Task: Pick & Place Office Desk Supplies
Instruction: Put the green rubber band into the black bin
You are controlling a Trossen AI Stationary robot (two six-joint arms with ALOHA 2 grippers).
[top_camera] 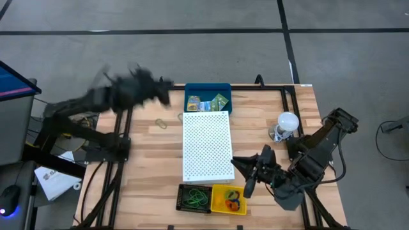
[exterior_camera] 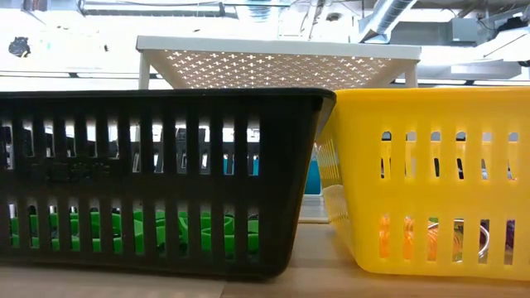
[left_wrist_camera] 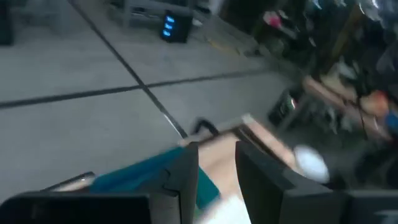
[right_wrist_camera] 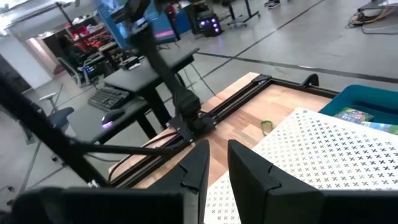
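The blurred left gripper (top_camera: 163,86), fingers slightly apart and empty, could overshoot the blue plastic tray (top_camera: 208,97) upper centre.

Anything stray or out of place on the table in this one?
One green rubber-band loop lies on the bare wood left of the white perforated board, outside the blue tray and both baskets. Another lies partly hidden at the board's upper left corner.

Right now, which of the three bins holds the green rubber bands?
The black slotted plastic basket, at the table's near edge left of the yellow slotted basket. The blue tray holds printed packets instead.
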